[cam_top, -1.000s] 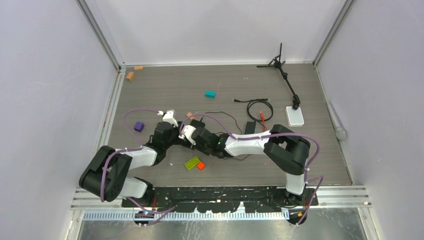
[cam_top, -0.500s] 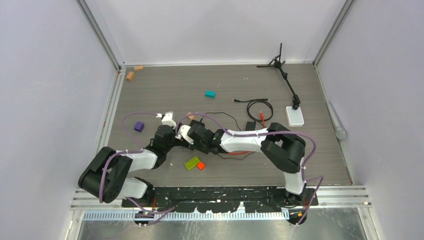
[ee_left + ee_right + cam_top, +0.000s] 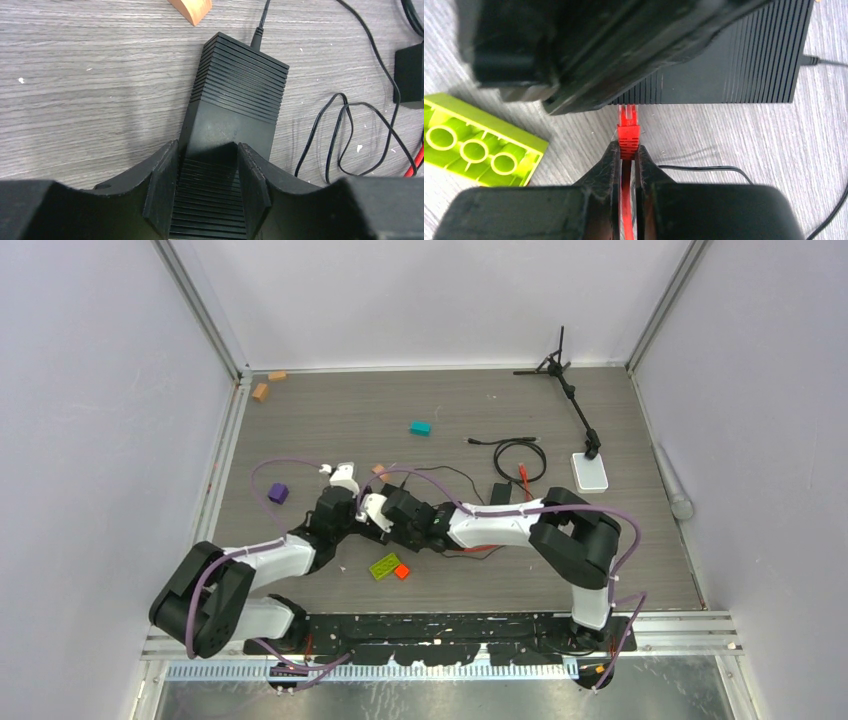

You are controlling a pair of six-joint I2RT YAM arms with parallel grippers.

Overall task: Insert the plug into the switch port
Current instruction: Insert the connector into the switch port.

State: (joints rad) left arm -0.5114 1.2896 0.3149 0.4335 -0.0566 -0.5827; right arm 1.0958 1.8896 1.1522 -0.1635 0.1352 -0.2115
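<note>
Lime brick (image 3: pixel 479 145) beside red tile (image 3: pixel 402 572); teal block (image 3: pixel 420 427) farther back

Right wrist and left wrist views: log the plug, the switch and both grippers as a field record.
plug: red, pinched in right gripper
plug tip: at the switch's side face, body outside
switch: black ribbed box, under open left gripper
port: hidden, entry cannot be told
nearby: green brick, apart from plug

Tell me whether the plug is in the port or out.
Not seated: most of the plug shows outside the switch, its tip at the switch's side. Whether the tip is inside, cannot tell.
</note>
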